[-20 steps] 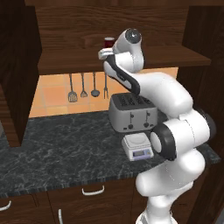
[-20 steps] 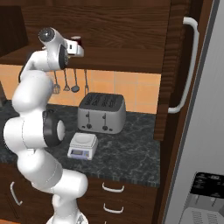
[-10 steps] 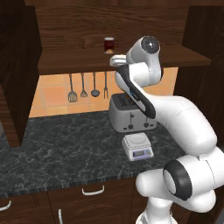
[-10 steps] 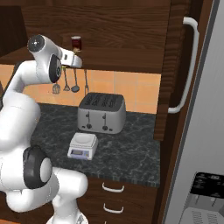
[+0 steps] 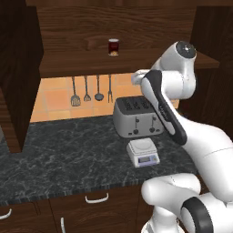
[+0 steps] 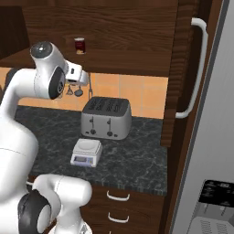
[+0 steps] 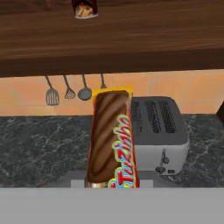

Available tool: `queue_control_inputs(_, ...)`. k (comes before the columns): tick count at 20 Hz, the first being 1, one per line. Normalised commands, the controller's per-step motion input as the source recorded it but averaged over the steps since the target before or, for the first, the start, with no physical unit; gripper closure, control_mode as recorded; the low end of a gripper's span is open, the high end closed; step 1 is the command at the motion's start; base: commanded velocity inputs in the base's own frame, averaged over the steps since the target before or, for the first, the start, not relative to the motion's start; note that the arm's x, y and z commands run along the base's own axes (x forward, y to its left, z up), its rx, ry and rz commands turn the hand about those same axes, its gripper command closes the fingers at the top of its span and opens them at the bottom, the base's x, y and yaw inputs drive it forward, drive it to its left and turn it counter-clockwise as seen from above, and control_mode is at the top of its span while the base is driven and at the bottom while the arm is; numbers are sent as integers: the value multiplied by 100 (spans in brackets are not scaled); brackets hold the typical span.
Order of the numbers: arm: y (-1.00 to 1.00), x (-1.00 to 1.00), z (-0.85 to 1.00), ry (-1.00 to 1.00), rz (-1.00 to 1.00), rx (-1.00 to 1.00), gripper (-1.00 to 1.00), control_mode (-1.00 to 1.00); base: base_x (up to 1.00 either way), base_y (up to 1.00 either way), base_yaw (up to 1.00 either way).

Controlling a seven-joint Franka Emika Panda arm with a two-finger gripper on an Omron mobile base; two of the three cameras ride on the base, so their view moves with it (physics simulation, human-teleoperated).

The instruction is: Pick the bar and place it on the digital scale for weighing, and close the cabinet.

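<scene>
Above the dark marble tabletop (image 5: 68,150), the jaws were clamped on the yellow-and-red wrapped snack bar (image 7: 110,138), carried lengthwise clear of the grey toaster (image 5: 136,117). The small white square scale (image 5: 142,152) sat below, plate apparently bare.

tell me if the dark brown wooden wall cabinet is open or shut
Open. The dark brown wooden wall cabinet shows its bare shelf with the short dark red jar standing on it, and its door is swung outward.

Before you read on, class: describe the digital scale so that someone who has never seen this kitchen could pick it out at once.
Start at the dark marble counter under the open wooden cabinet. Find the grey toaster near the wall; the digital scale sits just in front of it, towards the counter's front edge. It is the small white square with a pale flat plate and a bluish display, lower than the toaster.
</scene>
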Motion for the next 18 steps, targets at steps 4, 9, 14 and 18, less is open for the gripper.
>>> queue_control_inputs(4,-3,-28,-59,4,37,-8,100,-100,0,0,0)
queue_control_inputs(9,-19,-3,-67,0,41,-6,100,-100,0,0,0)
queue_control_inputs(14,-17,0,-69,0,40,-3,100,-100,0,0,0)
queue_control_inputs(18,-15,4,-61,0,35,0,100,-100,0,0,0)
